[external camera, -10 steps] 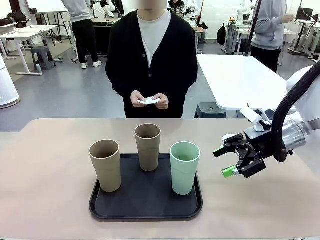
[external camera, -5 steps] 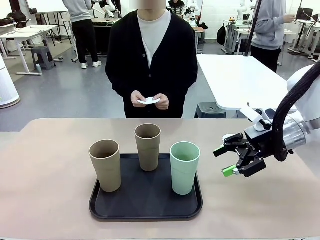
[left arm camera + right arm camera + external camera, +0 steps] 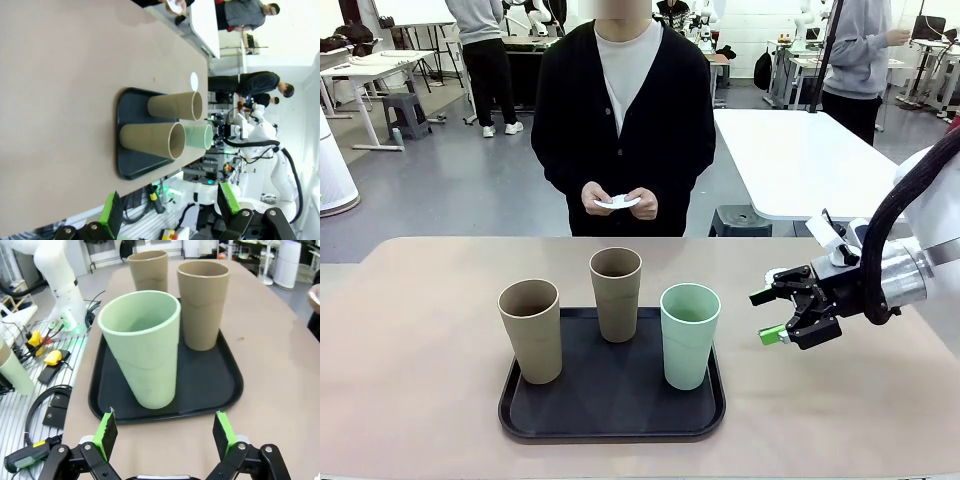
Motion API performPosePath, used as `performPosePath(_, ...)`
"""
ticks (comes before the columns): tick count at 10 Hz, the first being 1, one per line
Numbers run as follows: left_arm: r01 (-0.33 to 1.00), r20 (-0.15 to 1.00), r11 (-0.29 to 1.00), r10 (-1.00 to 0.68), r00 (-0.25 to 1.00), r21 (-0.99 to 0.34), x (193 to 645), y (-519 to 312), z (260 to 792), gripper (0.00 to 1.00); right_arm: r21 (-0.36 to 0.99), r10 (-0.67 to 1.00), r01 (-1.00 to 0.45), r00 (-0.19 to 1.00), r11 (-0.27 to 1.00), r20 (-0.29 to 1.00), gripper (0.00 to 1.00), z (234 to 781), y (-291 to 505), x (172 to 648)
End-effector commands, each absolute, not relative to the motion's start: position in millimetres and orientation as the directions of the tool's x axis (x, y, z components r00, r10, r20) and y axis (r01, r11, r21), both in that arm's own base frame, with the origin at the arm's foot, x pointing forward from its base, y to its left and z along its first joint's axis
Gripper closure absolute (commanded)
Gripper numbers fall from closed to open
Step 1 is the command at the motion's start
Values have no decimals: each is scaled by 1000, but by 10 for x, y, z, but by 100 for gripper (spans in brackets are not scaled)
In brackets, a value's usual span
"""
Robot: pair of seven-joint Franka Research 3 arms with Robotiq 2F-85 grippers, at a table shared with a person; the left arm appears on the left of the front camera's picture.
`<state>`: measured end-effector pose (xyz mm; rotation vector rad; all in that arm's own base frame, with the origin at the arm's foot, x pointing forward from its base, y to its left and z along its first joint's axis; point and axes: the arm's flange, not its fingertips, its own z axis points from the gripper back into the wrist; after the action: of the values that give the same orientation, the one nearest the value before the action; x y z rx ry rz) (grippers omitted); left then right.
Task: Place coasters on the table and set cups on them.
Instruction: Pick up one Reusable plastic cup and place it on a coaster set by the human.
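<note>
Three tall matte tumblers (image 3: 689,335) are stood on a black rounded tray (image 3: 610,405) on the beige-pink table (image 3: 420,350). The right gripper (image 3: 763,317), just beside the mint-green one, and the left gripper (image 3: 170,207) are held spread, empty. Beyond, thin white scalloped coasters (image 3: 618,202) are pinched in the person's hands (image 3: 642,204).

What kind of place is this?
Probably a robot lab or workshop, not a home. A white robot arm holds its open pincer over the table, plain white work tables stand on a bare grey floor behind, and cables lie beside the table.
</note>
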<state>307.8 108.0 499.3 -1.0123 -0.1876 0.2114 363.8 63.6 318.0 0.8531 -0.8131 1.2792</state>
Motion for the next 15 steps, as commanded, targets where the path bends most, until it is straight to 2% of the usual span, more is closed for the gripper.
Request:
performPosePath(1, -80, 64, 503, 262, 963, -860, 3076, 1092, 4995, 0, 60, 422, -995, 88, 78, 902, 0, 2972, 709, 3548)
performPosePath(7, -80, 64, 503, 262, 963, -860, 3076, 1092, 4995, 0, 69, 295, -998, 67, 6, 953, 0, 2841, 711, 3535)
performPosePath(10, -80, 64, 503, 262, 963, -860, 3076, 1092, 4995, 0, 44, 265, -998, 53, 42, 963, 0, 2745, 820, 3597)
performPosePath(15, -80, 64, 503, 262, 963, -860, 3076, 1092, 4995, 0, 33, 265, -999, 38, 26, 964, 0, 2714, 1018, 3659)
